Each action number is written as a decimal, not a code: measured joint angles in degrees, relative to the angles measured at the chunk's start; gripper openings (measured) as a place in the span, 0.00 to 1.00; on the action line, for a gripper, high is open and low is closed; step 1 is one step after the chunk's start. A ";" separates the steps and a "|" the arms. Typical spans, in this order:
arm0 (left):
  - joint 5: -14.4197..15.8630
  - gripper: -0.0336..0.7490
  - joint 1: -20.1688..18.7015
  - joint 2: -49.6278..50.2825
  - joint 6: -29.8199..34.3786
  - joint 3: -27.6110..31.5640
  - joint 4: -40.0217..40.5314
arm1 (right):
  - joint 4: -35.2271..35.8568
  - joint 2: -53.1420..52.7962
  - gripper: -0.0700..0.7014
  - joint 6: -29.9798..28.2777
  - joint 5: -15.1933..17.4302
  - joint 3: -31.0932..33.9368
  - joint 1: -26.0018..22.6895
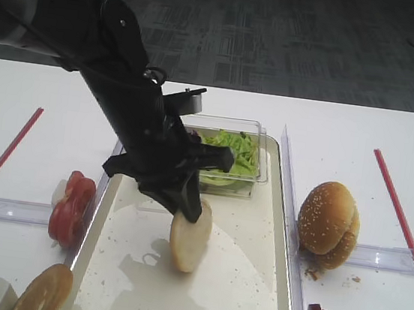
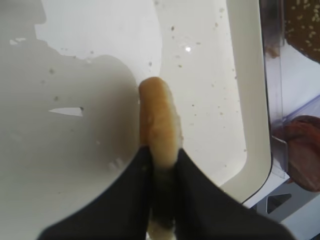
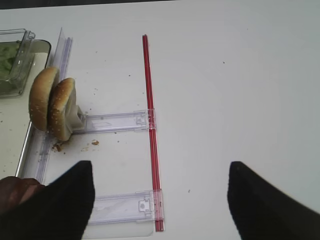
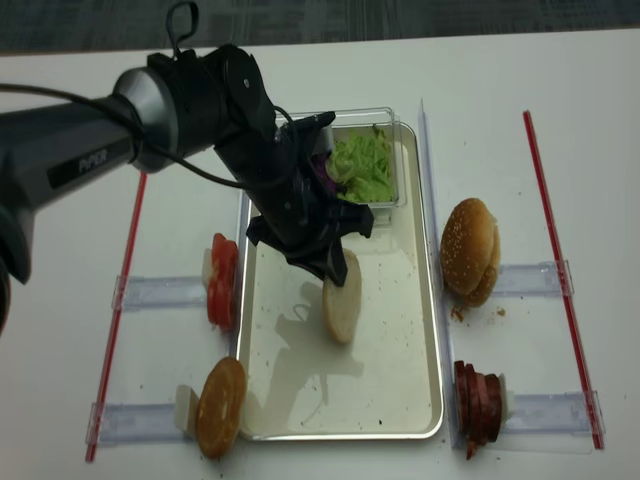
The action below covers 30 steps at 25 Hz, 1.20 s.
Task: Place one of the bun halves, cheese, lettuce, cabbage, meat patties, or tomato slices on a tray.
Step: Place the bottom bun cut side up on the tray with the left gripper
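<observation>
- The left pincer has the bun half pinched on edge, fingers closed tight on its top rim. The bun hangs upright over the middle of the tray, low end about at the tray floor; can't tell if it's actually touching.
- My take on doing this well: tip it toward the cut face before letting go, otherwise it'll flop or roll. Open slowly, then lift straight up so the fingers don't drag it.
- Keep it clear of the lettuce box at the far end.
- The left wrist view shows how thin the grip is, fingers hugging both faces; the high views hide that.
- Only the right wrist view shows the right pincer, wide open, holding nothing, over bare bench near the sesame buns.
</observation>
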 joint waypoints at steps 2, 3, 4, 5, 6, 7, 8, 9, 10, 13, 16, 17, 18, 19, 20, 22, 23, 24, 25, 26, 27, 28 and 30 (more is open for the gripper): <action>0.39 0.24 0.39 0.00 0.09 0.00 0.00 | 0.00 0.00 0.83 0.00 0.00 0.00 0.00; 0.53 0.31 0.53 0.00 0.09 0.00 0.00 | 0.00 0.00 0.83 0.00 0.00 0.00 0.00; 0.84 0.37 0.53 0.00 0.13 0.00 0.00 | 0.00 0.00 0.83 0.00 0.00 0.00 0.00; 0.98 0.45 0.62 0.00 0.23 0.00 0.00 | 0.00 0.00 0.83 0.00 0.00 0.00 0.00; 1.21 0.53 0.75 0.00 0.23 0.00 0.00 | 0.00 0.00 0.83 0.00 0.00 0.00 0.00; 1.46 0.60 0.87 0.00 0.23 0.00 0.12 | 0.00 0.00 0.83 0.00 0.00 0.00 0.00; 1.81 0.65 0.87 0.00 -0.01 0.00 0.58 | 0.00 0.00 0.83 0.00 0.00 0.00 0.00; 1.89 0.71 0.95 0.00 -0.48 0.00 1.43 | 0.00 0.00 0.83 0.00 0.00 0.00 0.00; 2.04 0.75 0.95 0.00 -1.03 0.00 2.20 | 0.00 0.00 0.83 0.00 0.00 0.00 0.00; 2.68 0.80 0.95 0.00 -2.36 0.00 5.09 | 0.00 0.00 0.83 0.00 0.00 0.00 0.00; 2.94 0.82 0.95 0.00 -2.77 0.00 5.88 | 0.00 0.00 0.83 0.00 0.00 0.00 0.00; 2.94 0.84 0.95 0.00 -2.82 0.00 5.88 | 0.00 0.00 0.83 0.00 0.00 0.00 0.00; 2.94 0.85 0.95 0.00 -2.81 0.00 5.88 | 0.00 0.00 0.83 0.00 0.00 0.00 0.00; 2.94 0.86 0.95 0.00 -2.85 0.00 5.88 | 0.00 0.00 0.83 0.00 0.00 0.00 0.00; 2.94 0.87 0.95 0.00 -2.85 0.00 5.88 | 0.00 0.00 0.83 0.00 0.00 0.00 0.00; 2.94 0.87 0.95 0.00 -2.94 0.00 5.88 | 0.00 0.00 0.83 0.00 0.00 0.00 0.00; 2.94 0.88 0.95 0.00 -2.94 0.00 5.88 | 0.00 0.00 0.83 0.00 0.00 0.00 0.00; 2.94 0.88 0.95 0.00 -2.94 0.00 5.88 | 0.00 0.00 0.83 0.00 0.00 0.00 0.00; 2.94 0.88 0.95 0.00 -2.94 0.00 5.88 | 0.00 0.00 0.83 0.00 0.00 0.00 0.00; 2.94 0.88 0.95 0.00 -2.94 0.00 5.88 | 0.00 0.00 0.83 0.00 0.00 0.00 0.00; 2.94 0.88 0.95 0.00 -2.94 0.00 5.88 | 0.00 0.00 0.83 0.00 0.00 0.00 0.00; 2.94 0.88 0.95 0.00 -2.94 0.00 5.88 | 0.00 0.00 0.83 0.00 0.00 0.00 0.00; 2.94 0.88 0.95 0.00 -2.94 0.00 5.88 | 0.00 0.00 0.83 0.00 0.00 0.00 0.00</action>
